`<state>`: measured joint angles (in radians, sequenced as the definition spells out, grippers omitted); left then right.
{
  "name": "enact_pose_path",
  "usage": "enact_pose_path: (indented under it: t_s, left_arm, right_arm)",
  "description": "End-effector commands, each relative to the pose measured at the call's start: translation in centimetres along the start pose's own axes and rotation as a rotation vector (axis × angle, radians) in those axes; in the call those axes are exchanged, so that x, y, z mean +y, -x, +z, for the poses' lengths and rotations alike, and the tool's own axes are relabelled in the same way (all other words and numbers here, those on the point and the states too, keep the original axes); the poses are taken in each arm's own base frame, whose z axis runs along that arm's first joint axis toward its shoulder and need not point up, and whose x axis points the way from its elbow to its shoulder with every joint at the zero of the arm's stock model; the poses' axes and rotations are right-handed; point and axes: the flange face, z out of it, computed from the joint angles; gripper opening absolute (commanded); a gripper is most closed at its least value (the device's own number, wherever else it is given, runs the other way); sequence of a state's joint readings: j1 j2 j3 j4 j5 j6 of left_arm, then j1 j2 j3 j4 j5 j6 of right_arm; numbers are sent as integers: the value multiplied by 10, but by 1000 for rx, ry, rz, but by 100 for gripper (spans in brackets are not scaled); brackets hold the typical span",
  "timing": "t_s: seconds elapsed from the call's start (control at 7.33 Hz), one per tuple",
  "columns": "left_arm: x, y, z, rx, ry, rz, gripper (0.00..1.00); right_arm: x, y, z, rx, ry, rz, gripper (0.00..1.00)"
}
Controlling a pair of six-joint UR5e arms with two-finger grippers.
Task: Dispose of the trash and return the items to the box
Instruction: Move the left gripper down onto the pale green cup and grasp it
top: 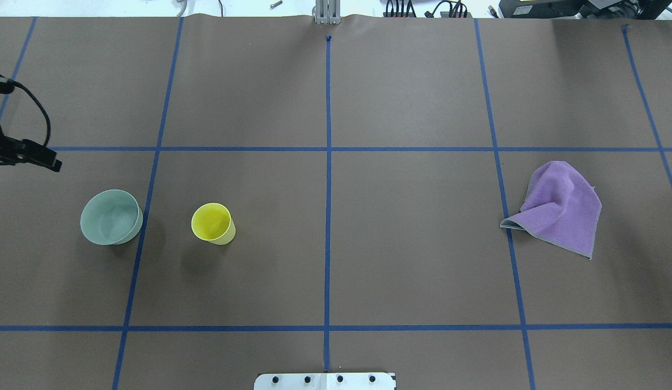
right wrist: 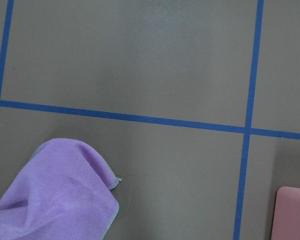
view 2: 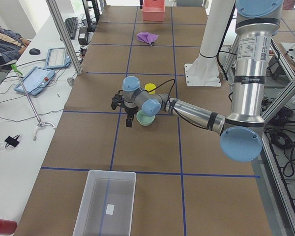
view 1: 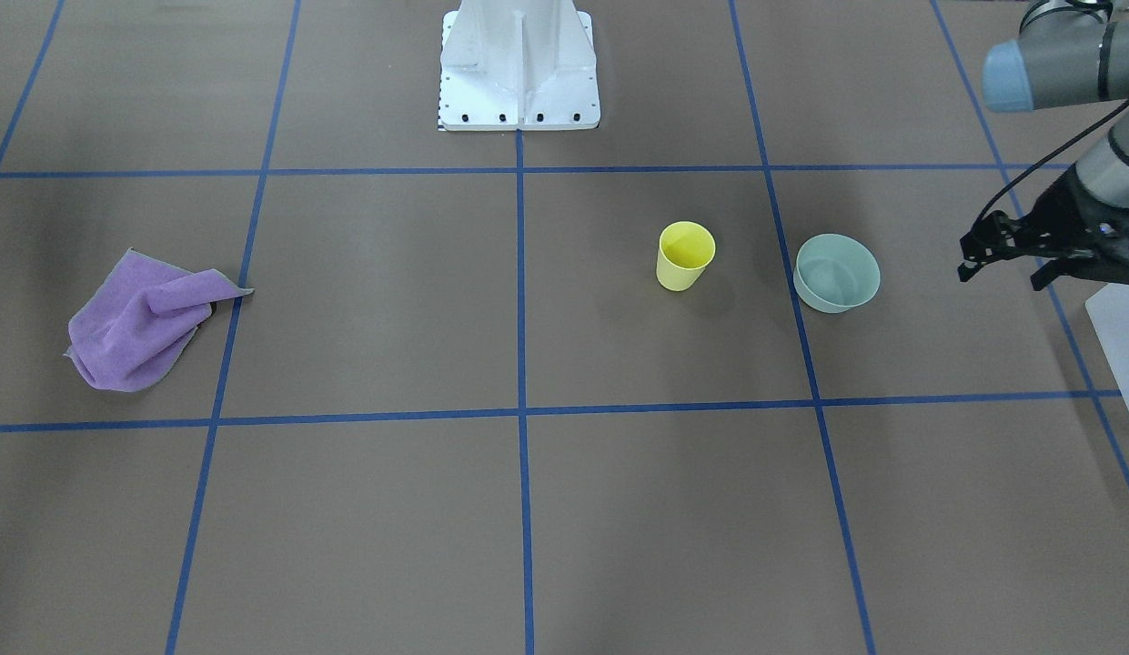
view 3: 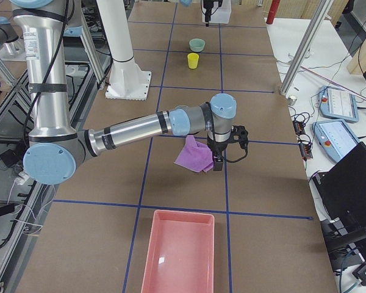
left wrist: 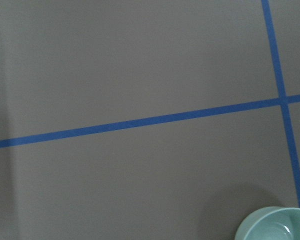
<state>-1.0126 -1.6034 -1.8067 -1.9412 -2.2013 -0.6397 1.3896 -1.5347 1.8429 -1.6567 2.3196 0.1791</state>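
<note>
A yellow cup [view 1: 685, 256] stands upright beside a pale green bowl [view 1: 837, 273] on the brown table. A crumpled purple cloth [view 1: 141, 327] lies far off on the other side. The translucent whitish box [view 2: 105, 204] sits at the table's left end; its corner shows in the front view [view 1: 1123, 337]. My left gripper [view 1: 1002, 273] is open and empty, above the table between the bowl and the box. The bowl's rim shows in the left wrist view [left wrist: 275, 225]. My right gripper [view 3: 218, 160] hangs right by the cloth [view 3: 195, 155]; it is open.
A pink tray [view 3: 178, 250] sits at the table's right end, and its corner shows in the right wrist view [right wrist: 295, 212]. The white robot base [view 1: 519, 64] stands at the middle of the table's robot side. Blue tape lines grid the table.
</note>
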Motion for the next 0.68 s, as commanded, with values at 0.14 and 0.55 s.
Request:
enact_pose_path:
  t_s: [0.14,0.55]
  left_arm:
    - [22,-23,43,-18,11,-12,94]
    - [35,-34,74,-16,60,-20,84]
  right_arm:
    - [0,3,0,-26,5,1,100]
    - [-1,2,3,-25,10,1,100]
